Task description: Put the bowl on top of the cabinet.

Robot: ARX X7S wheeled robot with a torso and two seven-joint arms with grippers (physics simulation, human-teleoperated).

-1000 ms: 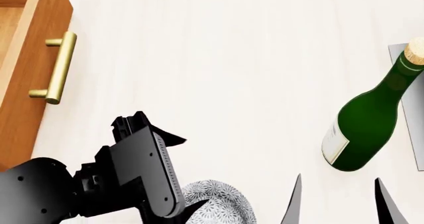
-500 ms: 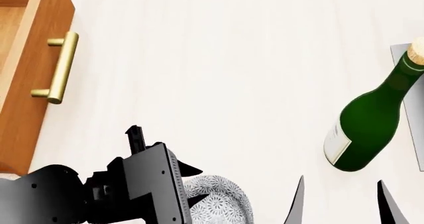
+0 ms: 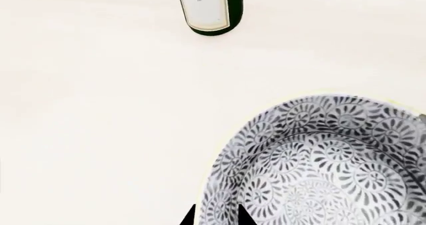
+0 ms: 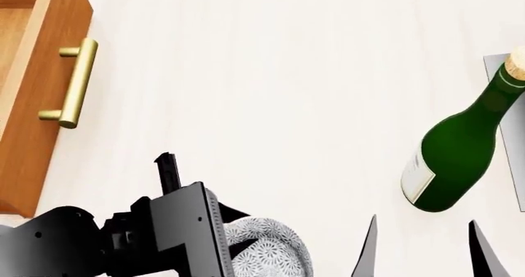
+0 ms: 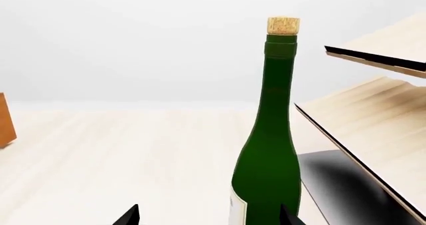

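The bowl (image 4: 267,249) sits on the pale tabletop (image 4: 271,93) at about 6 o'clock in the head view, its rim between the left hand's (image 3: 216,217) two dark fingertips, though whether they pinch it I cannot tell. The cabinet (image 4: 37,99) stands at 10 o'clock. The right hand (image 5: 206,216) is spread, facing the green bottle (image 5: 270,150).

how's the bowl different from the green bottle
The bowl is low, wide and open-topped; the green bottle is tall, narrow and corked. The bowl is white-grey with a dark swirling pattern; the bottle is plain green with a pale label. Both stand upright on the pale table.
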